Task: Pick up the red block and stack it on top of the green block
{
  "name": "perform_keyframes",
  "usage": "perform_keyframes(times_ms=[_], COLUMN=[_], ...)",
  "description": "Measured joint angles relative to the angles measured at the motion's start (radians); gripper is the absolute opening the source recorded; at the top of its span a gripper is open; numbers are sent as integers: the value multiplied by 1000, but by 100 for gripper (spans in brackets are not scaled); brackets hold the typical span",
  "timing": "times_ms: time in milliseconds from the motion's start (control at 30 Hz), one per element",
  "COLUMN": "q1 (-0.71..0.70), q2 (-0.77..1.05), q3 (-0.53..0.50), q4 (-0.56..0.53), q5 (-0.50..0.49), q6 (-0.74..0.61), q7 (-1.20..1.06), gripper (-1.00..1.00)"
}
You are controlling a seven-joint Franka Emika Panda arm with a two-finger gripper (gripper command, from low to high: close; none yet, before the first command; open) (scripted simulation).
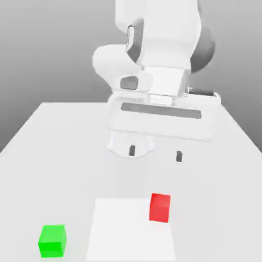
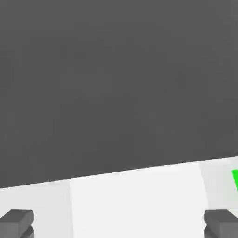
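The red block (image 1: 159,207) is a small cube on the table near the front, a little to the exterior view's right of centre, at the edge of a brighter white patch. The green block (image 1: 52,240) sits on the table at the front on the exterior view's left; a sliver of the green block (image 2: 235,180) shows in the hand view. My gripper (image 1: 155,153) hangs open above the table, behind the red block and well apart from it. Nothing is between its dark fingertips (image 1: 132,150). Both fingertips (image 2: 17,221) stand far apart in the hand view.
A light grey table (image 1: 46,153) carries a brighter white square patch (image 1: 123,230) at the front centre. The white arm (image 1: 158,61) rises behind the gripper. The table's far edge meets a dark grey backdrop (image 2: 116,83).
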Motion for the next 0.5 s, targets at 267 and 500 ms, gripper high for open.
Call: perform_keyframes(times_ms=[267, 500], q1=[53, 76], q2=[193, 320], q3=[15, -48], q4=[-105, -85], q5=[98, -17], q6=[151, 256], q7=[20, 108], gripper=[0, 0])
